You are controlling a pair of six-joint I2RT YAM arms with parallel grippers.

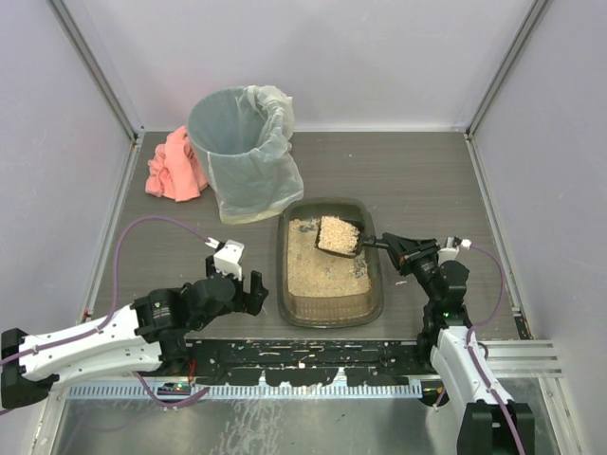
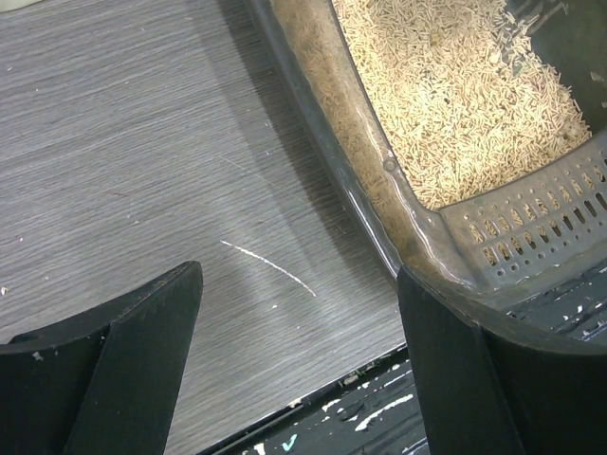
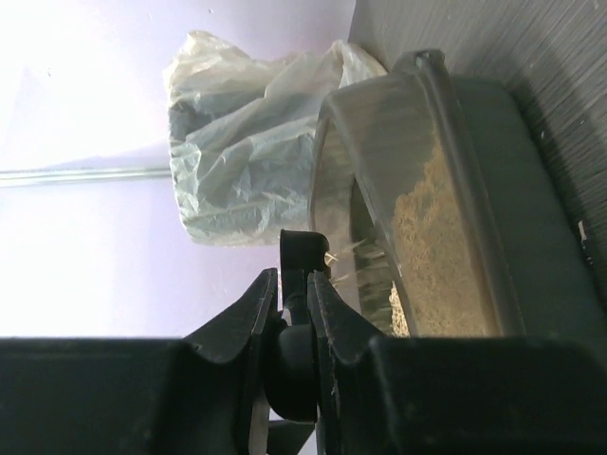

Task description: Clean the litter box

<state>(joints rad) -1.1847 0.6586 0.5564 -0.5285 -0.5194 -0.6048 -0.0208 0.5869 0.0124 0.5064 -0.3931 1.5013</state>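
The right gripper (image 1: 391, 248), jaws pressed tight on the handle of a small black scoop (image 1: 339, 235), holds a heap of beige litter over the far end of the litter box (image 1: 329, 311). The left gripper (image 1: 252, 290) sits low over the table with jaws spread wide and nothing between them, just off the box's near left corner.

The grey wood-grain table (image 1: 417, 180) runs ahead of both grippers to the pale back wall.

The litter box lies between the two grippers, directly left of the right one and directly right of the left one, with its long side pointing away from the arms. It is a shallow, dark brown-grey plastic tray with rounded corners and a glossy, slightly translucent rim. Beige, pellet-like litter covers nearly all of its floor. The near end shows beige, and the left wrist view picks out a slotted grey panel (image 2: 531, 213) there. That view puts one left finger (image 2: 455, 360) right at the tray's corner, but whether it touches cannot be told.

Ahead of the left gripper, close to the tray's far left corner, stands a round grey bin (image 1: 237, 142) lined with clear plastic. A crumpled pink cloth (image 1: 174, 169) lies against the bin's left side. A few pale specks dot the table near the left gripper.
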